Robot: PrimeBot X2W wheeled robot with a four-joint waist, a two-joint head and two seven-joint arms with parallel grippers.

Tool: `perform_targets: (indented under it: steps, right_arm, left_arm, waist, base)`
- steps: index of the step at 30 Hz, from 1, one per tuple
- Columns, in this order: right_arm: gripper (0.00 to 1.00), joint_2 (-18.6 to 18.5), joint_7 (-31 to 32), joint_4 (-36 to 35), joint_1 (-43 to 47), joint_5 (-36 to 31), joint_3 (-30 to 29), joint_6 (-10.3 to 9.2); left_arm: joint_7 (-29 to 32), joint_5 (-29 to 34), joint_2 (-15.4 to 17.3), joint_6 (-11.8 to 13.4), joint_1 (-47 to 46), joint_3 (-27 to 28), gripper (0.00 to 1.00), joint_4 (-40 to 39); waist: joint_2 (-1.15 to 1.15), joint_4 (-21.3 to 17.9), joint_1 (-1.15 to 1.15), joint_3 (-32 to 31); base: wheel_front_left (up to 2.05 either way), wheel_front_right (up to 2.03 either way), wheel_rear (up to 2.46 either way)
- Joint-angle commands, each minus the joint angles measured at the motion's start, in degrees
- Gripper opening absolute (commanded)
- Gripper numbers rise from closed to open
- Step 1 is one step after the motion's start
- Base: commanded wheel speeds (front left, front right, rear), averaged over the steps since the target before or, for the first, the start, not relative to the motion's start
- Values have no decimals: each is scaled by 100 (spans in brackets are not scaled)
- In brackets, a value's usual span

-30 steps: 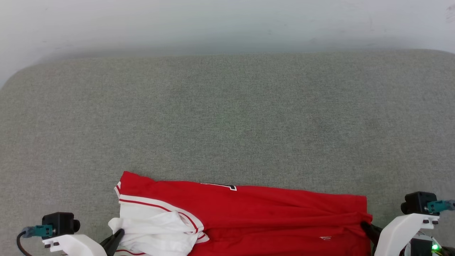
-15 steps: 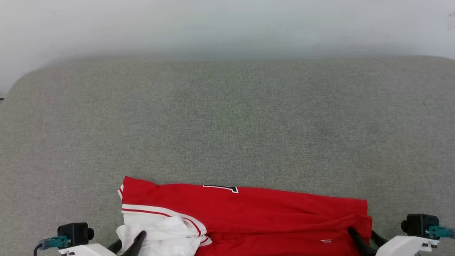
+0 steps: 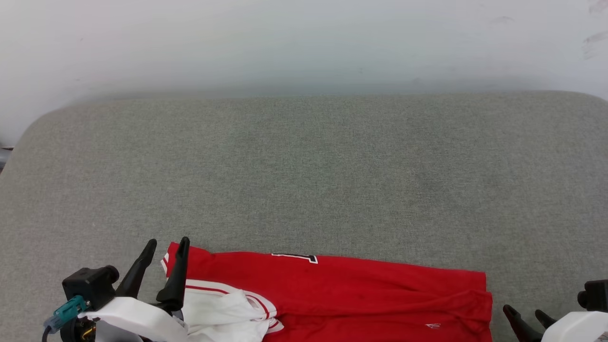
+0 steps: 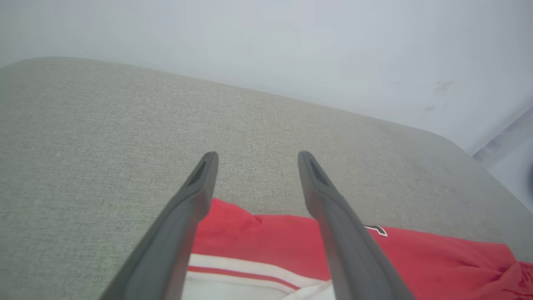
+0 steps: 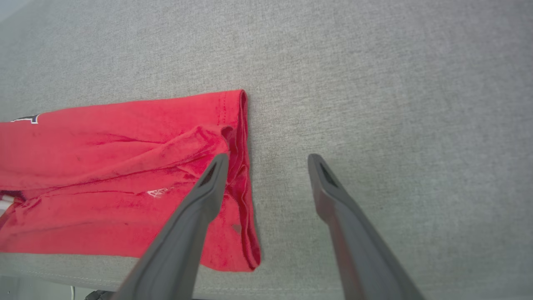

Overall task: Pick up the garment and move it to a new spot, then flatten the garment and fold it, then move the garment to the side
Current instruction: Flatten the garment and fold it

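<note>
Both jaws spread, empty | garment (image 3: 351,294) at near edge of grey fabric surface (image 3: 304,166) | pale wall (image 3: 304,42) behind

Garment (image 3: 361,294) bottom cut off — lettering (image 3: 294,258) mostly hidden.

A grey woven cushion (image 3: 304,166) takes up most of the head view, its far corners rounded at upper left and upper right. Behind it, across the top of the frame, stands a plain pale wall (image 3: 285,38) with faint scuff marks (image 3: 593,42) at the upper right
</note>
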Motion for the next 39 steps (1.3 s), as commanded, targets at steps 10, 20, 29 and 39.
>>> perform_targets:
  steps: [10,20,29,39]
  right_arm:
    - [100,-1,665,93,-315,-132,38,-3]
    - [100,45,1234,1085,-559,13,403,-3]
    - [0,30,1210,1007,-681,93,537,-3]
    - [0,-210,1182,521,-1108,-54,-44,-4]
  left_arm:
    - [-364,1030,-479,161,-286,191,100,-448]
    - [-364,1454,-742,-8,-344,376,100,-602]
    - [-364,1651,-838,-82,-266,549,100,-523]
    - [-365,1958,-874,79,-126,758,100,-621]
  waist:
    - [0,276,0,277]
    - [0,483,0,555]
    - [0,470,0,573]
    - [0,299,0,354]
  base:
    - [0,0,0]
    - [0,0,0]
    - [0,0,0]
    - [0,0,0]
